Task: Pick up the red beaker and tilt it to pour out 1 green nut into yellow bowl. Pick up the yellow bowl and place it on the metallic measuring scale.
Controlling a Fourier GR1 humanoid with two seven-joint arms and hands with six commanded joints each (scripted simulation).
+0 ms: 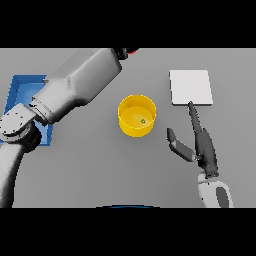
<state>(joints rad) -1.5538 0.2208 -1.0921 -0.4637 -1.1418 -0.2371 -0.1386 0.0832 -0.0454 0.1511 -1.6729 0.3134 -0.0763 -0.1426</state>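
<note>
yellow bowl (136,116) mid-table, green nut (143,120) inside | right hand (202,145) just right of bowl, fingers straight, thumb spread | scale (190,87) beyond it | left hand unseen, arm reaching far

The grey table (100,175) carries a yellow bowl (131,127) near its middle. A pale square scale (190,87) lies to the bowl's right, further back, and a blue tray (20,87) sits at the left edge.
</note>
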